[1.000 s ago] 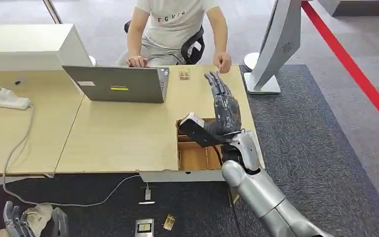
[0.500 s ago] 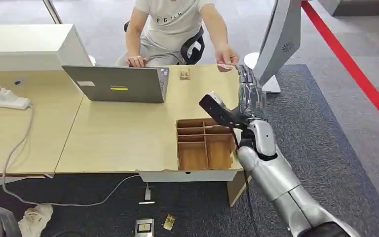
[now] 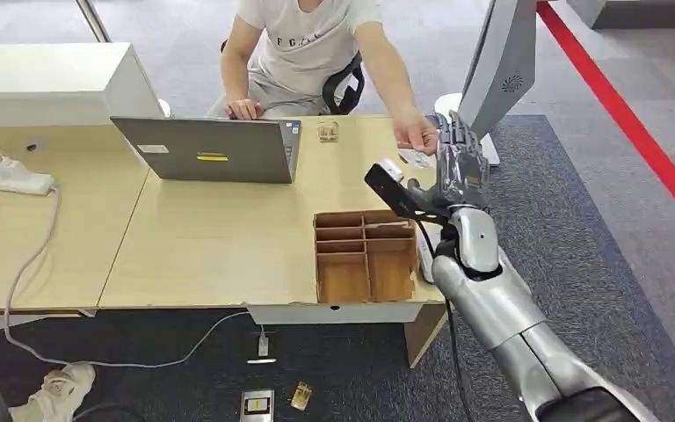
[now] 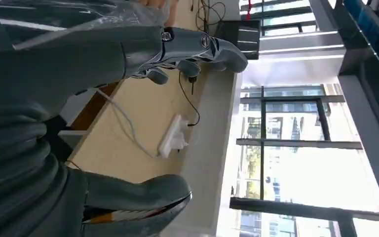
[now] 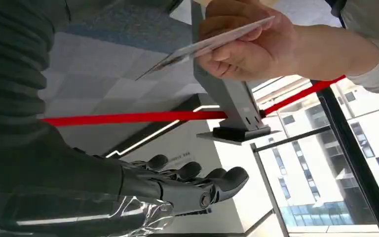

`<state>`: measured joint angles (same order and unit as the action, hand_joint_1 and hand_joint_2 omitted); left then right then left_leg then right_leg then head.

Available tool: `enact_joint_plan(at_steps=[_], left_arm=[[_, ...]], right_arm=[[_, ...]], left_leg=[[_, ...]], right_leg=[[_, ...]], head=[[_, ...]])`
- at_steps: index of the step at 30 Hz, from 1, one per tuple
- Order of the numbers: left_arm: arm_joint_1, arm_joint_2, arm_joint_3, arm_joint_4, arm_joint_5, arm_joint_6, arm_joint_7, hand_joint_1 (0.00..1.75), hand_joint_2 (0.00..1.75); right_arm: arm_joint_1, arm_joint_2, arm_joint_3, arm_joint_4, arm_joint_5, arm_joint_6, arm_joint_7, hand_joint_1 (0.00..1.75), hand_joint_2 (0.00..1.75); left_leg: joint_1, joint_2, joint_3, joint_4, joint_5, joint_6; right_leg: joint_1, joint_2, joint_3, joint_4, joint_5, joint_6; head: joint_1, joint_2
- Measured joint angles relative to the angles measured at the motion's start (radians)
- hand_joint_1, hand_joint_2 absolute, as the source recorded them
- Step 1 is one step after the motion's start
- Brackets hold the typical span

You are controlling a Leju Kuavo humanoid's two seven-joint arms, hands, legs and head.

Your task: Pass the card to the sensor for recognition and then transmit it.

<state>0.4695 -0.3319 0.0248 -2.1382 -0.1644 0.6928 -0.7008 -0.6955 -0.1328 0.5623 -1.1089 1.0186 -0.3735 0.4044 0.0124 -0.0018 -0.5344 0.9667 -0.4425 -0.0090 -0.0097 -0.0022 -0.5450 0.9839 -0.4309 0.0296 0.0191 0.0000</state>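
One thin, flat white card (image 3: 415,158), pinched in a person's hand (image 3: 417,138) at the far right of the pale wood table (image 3: 220,237). Right hand (image 3: 460,163) beside it: dark, glossy, fingers straight and apart, holding nothing. Left hand (image 4: 128,54) likewise spread and empty. One slotted wooden tray (image 3: 366,256), one grey laptop (image 3: 211,149). Dark carpet.

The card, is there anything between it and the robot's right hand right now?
Nothing visible. The card is held by the person's hand, and the right hand is open beside it with only air between them in the right wrist view.
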Motion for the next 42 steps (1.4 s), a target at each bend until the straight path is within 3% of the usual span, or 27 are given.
enact_joint_plan(at_steps=[7, 8, 9, 22, 30, 42], left_arm=[[0.000, -0.006, 0.008, -0.010, -0.002, 0.000, 0.000, 0.00, 1.75], [0.000, -0.007, 0.008, -0.012, -0.002, 0.000, 0.000, 0.00, 1.75], [0.000, -0.008, 0.009, -0.014, -0.002, 0.000, 0.000, 0.00, 1.75], [0.013, -0.014, 0.026, -0.012, -0.043, 0.000, 0.000, 0.00, 1.75], [0.023, -0.016, 0.049, 0.009, -0.002, 0.000, 0.000, 0.00, 1.75], [0.044, -0.018, 0.051, 0.057, -0.082, 0.000, 0.011, 0.00, 1.75]], right_arm=[[-0.005, 0.000, 0.001, 0.015, 0.003, 0.001, 0.000, 0.00, 1.75], [-0.005, 0.000, 0.001, 0.015, 0.004, 0.001, 0.000, 0.73, 1.75], [-0.006, 0.000, 0.001, 0.016, 0.005, 0.002, 0.000, 1.75, 1.75], [-0.028, 0.049, 0.011, 0.098, -0.011, 0.003, -0.039, 1.75, 1.75], [-0.038, 0.070, 0.011, 0.144, -0.033, -0.007, -0.072, 1.75, 1.75], [-0.047, 0.109, 0.013, 0.202, -0.062, -0.044, -0.124, 1.75, 1.75]], left_leg=[[0.000, 0.000, 0.000, 0.000, 0.000, 0.000], [0.000, 0.000, 0.000, 0.000, 0.000, 0.000], [0.000, 0.000, 0.000, 0.000, 0.000, 0.000], [0.000, 0.000, 0.000, 0.000, 0.000, 0.000], [0.000, 0.000, 0.000, 0.000, 0.000, 0.000], [0.000, 0.000, 0.000, 0.000, 0.000, 0.000]], right_leg=[[0.000, 0.000, 0.000, 0.000, 0.000, 0.000], [0.000, 0.000, 0.000, 0.000, 0.000, 0.000], [0.000, 0.000, 0.000, 0.000, 0.000, 0.000], [0.000, 0.000, 0.000, 0.000, 0.000, 0.000], [0.000, 0.000, 0.000, 0.000, 0.000, 0.000], [0.000, 0.000, 0.000, 0.000, 0.000, 0.000]], head=[[0.000, 0.000], [0.000, 0.000], [0.000, 0.000], [0.000, 0.000], [0.000, 0.000], [0.000, 0.000]])
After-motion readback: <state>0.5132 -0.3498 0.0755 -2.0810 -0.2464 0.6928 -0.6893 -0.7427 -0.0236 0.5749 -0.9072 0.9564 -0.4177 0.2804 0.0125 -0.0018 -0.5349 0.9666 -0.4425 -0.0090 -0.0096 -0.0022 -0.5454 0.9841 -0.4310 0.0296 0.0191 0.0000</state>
